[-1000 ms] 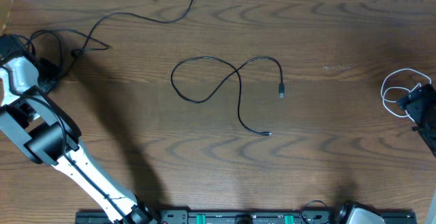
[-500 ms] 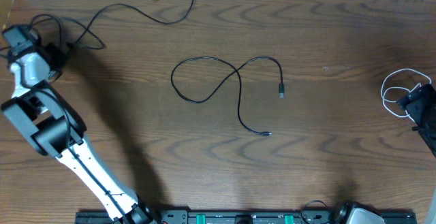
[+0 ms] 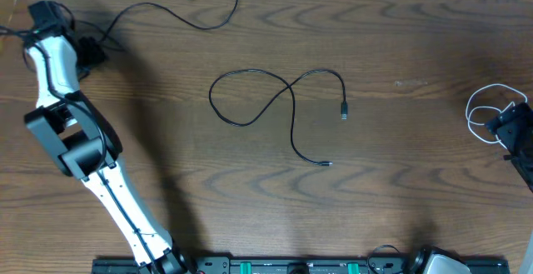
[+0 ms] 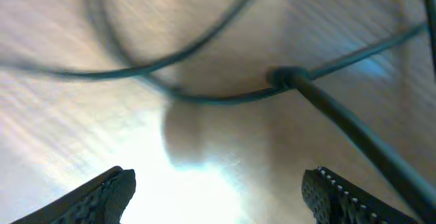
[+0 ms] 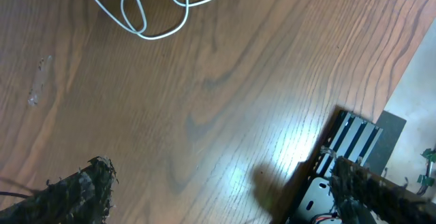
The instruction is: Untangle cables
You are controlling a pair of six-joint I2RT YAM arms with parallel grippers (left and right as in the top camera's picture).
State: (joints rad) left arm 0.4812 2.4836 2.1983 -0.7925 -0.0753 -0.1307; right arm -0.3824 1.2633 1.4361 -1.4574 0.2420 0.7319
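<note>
Swung up into the far-left corner, the left gripper (image 4: 218, 183) now stood with jaws apart, holding nothing.
Under it thin black cables (image 4: 218, 99) crossed one another, probably dragged there to part them from the rest, one long strand (image 3: 166, 12) trailing along the far edge; a looped black cable (image 3: 292, 116) lay alone mid-table; the coiled white cable (image 5: 146, 37) sat beside the open, empty right gripper (image 5: 231, 190).

One white cable (image 3: 491, 87) is counted at the right. Two black cables can be told apart with certainty: a middle black cable (image 3: 291, 91) and an upper-left black cable (image 3: 166, 10). Whether more black strands are bunched at the far left cannot be told. Two robot arms are counted, the left arm (image 3: 58, 74) and the right arm (image 3: 512, 128).
</note>
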